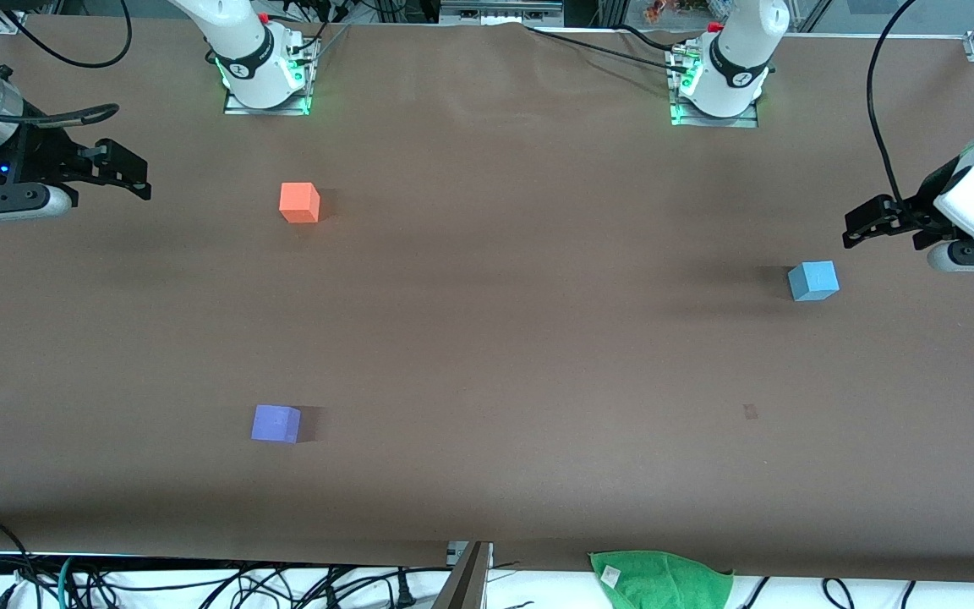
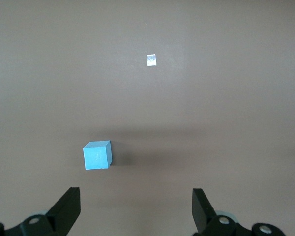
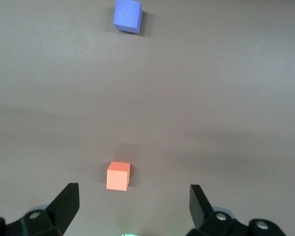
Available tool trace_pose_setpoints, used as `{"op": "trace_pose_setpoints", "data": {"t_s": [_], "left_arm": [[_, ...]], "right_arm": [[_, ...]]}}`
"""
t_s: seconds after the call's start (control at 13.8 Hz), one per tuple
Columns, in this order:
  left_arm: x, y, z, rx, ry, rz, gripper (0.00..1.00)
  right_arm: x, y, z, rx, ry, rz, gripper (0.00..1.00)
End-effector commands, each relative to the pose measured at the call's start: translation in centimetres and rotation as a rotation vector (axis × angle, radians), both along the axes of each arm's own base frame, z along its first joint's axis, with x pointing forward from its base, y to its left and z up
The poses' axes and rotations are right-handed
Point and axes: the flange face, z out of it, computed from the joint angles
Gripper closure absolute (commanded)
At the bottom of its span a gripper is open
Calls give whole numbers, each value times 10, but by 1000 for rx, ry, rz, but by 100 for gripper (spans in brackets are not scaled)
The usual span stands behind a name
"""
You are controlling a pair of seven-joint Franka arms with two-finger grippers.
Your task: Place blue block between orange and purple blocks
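Nearest the front camera among the cubes is the purple block, with the orange block farther from that camera in roughly the same line, both toward the right arm's end of the counter. I see the blue block alone toward the left arm's end, well apart from that pair. My left gripper hangs near it, fingers spread wide and empty; in the left wrist view the cube sits just ahead of the fingers, nearer one finger than the other. So I judge the left arm the one to take it, after sliding sideways to centre. My right gripper waits at the counter's other end, equally open, empty. All three cubes are matte, plain-faced, equal-sided, so no long axis matters; the counter is smooth brown.
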Motion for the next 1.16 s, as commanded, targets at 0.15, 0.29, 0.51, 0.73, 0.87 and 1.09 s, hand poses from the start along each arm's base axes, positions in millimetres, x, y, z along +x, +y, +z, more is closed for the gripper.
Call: {"op": "trace_pose_setpoints", "data": {"t_s": [0.15,0.29,0.51,0.73,0.87,1.09], "left_arm": [[4,-1,1,-23,22,-16,0],[4,-1,0,-23,23,-16,0],[2,-1,-2,-19,36,-17,0],[3,5,-6,-13,39,-14,0],[7,15,-19,-13,55,-36,0],[26,55,-66,14,86,7,0]], "right_arm": [[0,-2,3,16,8,6,0],[-1,-2,4,16,6,6,0],[-1,-2,4,15,11,5,0],[-2,-2,1,15,25,5,0],[-1,-6,-3,15,29,-1,0],[-1,-8,-4,19,34,-8,0]]}}
